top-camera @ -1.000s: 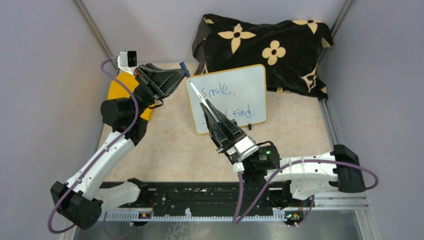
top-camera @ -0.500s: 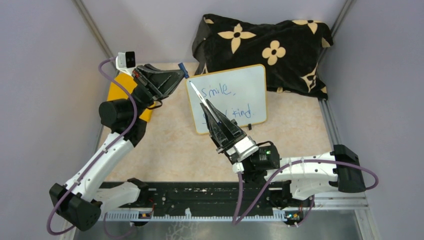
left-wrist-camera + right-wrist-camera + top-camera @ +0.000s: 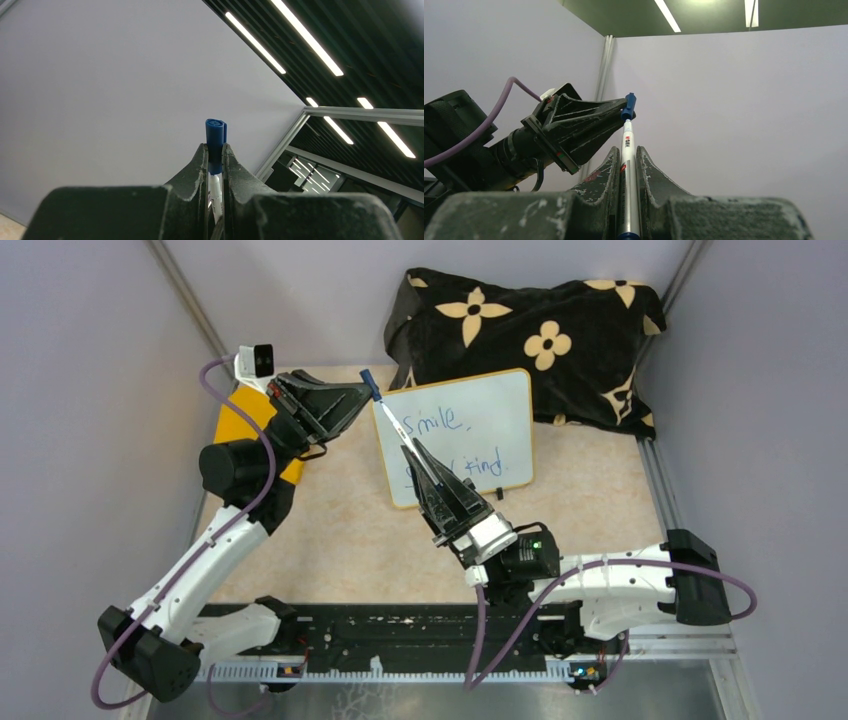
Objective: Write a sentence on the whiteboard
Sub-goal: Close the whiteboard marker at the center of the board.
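Note:
The whiteboard leans against the cloth, yellow-rimmed. The sentence is in blue: "Smile," above, "kind." below, with the word before it hidden by my right gripper. My right gripper is shut on a white and silver marker, pointing up and to the left over the board's left edge. My left gripper is shut on the blue cap, which sits over the marker's tip. The marker's white barrel shows between the left jaws.
A black cloth with cream flowers is heaped behind the board. A yellow object lies under my left arm at the table's left edge. Grey walls close in on both sides, and a metal rail runs along the front.
My left gripper has shifted slightly right and brought the blue cap in line with the marker, onto its tip. The right arm has stayed put.

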You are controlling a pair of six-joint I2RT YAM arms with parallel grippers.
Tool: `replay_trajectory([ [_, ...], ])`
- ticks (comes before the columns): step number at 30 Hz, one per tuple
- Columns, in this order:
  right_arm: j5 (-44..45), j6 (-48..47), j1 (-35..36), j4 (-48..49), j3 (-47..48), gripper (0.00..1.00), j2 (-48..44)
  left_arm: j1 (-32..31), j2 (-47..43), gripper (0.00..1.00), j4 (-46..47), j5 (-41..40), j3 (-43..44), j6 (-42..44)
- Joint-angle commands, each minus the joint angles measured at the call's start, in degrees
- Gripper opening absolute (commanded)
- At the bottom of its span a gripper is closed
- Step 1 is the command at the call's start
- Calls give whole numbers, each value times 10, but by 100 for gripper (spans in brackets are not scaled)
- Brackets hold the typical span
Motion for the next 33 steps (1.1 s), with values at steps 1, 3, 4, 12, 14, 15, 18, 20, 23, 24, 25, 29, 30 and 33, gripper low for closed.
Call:
replay_trajectory([
  [1, 4, -3, 7, 25, 15, 0, 1, -3, -8, 0, 5, 7, 7, 10],
  [3, 4, -4, 7, 26, 15, 0, 1, -4, -8, 0, 6, 8, 6, 10],
  [4, 5, -4, 7, 26, 15, 0, 1, -4, -9, 0, 6, 8, 5, 10],
  [12, 5, -6, 7, 28, 15, 0, 2, -9, -9, 0, 4, 9, 4, 12],
  [14, 6, -8, 7, 29, 15, 0, 1, -12, -9, 0, 4, 9, 4, 12],
  [15, 6, -8, 7, 29, 15, 0, 2, -13, -9, 0, 4, 10, 4, 12],
  [18, 7, -9, 7, 28, 15, 0, 2, -15, -7, 0, 4, 10, 4, 13],
  [20, 8, -10, 7, 29, 15, 0, 2, -17, -8, 0, 4, 10, 3, 13],
  [23, 7, -10, 7, 30, 15, 0, 3, -19, -8, 0, 3, 11, 2, 14],
  [24, 7, -10, 7, 31, 15, 0, 3, -19, -7, 0, 2, 12, 2, 14],
  [25, 7, -10, 6, 31, 15, 0, 3, -20, -8, 0, 2, 12, 2, 14],
  [29, 9, -12, 6, 34, 15, 0, 4, -26, -6, 0, 0, 8, -2, 19],
  [30, 9, -12, 7, 35, 15, 0, 4, -28, -5, 0, -2, 7, -3, 21],
  [33, 10, -13, 7, 36, 15, 0, 4, -36, 1, 0, -2, 2, -8, 24],
])
